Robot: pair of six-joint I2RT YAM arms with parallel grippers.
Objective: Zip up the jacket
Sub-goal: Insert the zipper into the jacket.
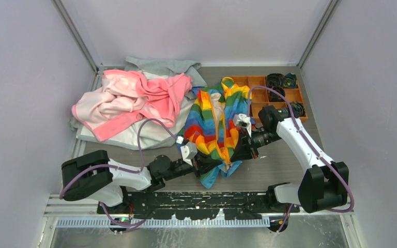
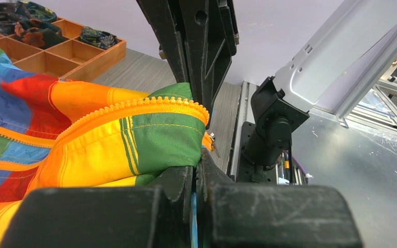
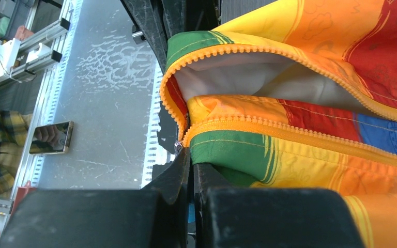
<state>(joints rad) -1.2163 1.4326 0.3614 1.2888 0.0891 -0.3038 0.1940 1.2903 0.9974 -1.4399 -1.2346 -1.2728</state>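
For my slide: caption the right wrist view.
Right gripper shut on the jacket at its green hem, beside the open orange zipper.

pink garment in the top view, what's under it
A grey garment lies under the pink garment, showing past its far edge and along its near side. Whether anything else lies beneath is hidden by the pink cloth.

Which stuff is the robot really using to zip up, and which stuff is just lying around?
For the job: the jacket, its orange zipper, left gripper and right gripper, both pinching its bottom edge.
Just lying about: pink garment, grey garment, wooden divider tray, dark rolled items in it.
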